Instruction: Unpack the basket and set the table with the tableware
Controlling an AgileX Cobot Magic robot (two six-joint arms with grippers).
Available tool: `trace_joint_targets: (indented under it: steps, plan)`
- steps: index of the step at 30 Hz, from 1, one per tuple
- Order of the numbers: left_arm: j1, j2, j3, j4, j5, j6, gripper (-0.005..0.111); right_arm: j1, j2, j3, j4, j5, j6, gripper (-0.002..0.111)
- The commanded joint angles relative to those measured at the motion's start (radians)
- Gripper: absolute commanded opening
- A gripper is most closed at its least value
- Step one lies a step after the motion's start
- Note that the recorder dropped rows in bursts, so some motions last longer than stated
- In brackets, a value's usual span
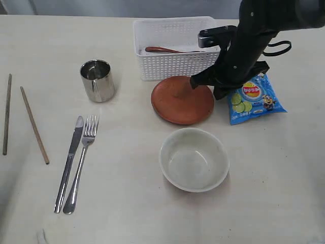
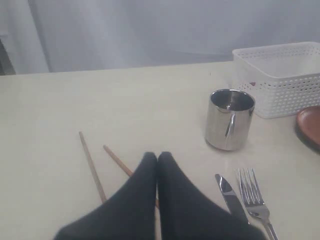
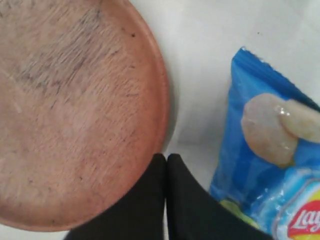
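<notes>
Round, scratched brown plate (image 3: 75, 115)

A blue chip bag (image 1: 258, 100) lies flat, front up (red logo, lime slices, a small cartoon figure); a pale grey backdrop (image 2: 150, 30) stands behind.

Two wooden chopsticks (image 1: 34, 124) are counted at nine o'clock of the exterior view, one steel knife (image 1: 70, 162) and one steel fork (image 1: 82, 165) at about seven o'clock, and one shiny steel cup (image 1: 97, 80) at ten o'clock. One round brown plate (image 1: 177, 104) is counted near the centre and one pale greenish-white bowl (image 1: 193, 159) at five o'clock. One white lattice basket (image 1: 175, 65) is counted at twelve o'clock with one dark wooden spoon (image 1: 162, 50) inside it, and one blue chip bag (image 1: 256, 99) at two o'clock.
</notes>
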State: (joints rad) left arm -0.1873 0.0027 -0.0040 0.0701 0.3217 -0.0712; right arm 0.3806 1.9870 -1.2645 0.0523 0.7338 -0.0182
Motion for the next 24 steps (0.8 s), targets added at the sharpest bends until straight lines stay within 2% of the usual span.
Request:
trace_joint_targets:
  steps: [1,7,15,18,22,24]
  plan:
    - [0.003,-0.003,0.004,0.003,-0.003,0.000,0.000,-0.001,0.026,0.003,0.004,-0.030,-0.005,0.000]
    - [0.003,-0.003,0.004,0.003,-0.003,0.000,0.000,0.013,0.052,0.003,0.027,-0.032,-0.008,0.000]
    - [0.003,-0.003,0.004,0.003,-0.003,0.000,0.000,0.089,0.052,-0.002,0.052,-0.060,-0.034,0.000]
    - [0.003,-0.003,0.004,0.003,-0.003,0.000,0.000,0.078,0.034,-0.002,0.039,-0.030,-0.034,0.000]
    - [0.003,-0.003,0.004,0.003,-0.003,0.000,0.000,0.039,-0.077,0.002,0.016,0.089,-0.034,0.000]
    - [0.003,-0.003,0.004,0.003,-0.003,0.000,0.000,0.039,-0.203,0.096,-0.002,0.109,-0.025,0.000]
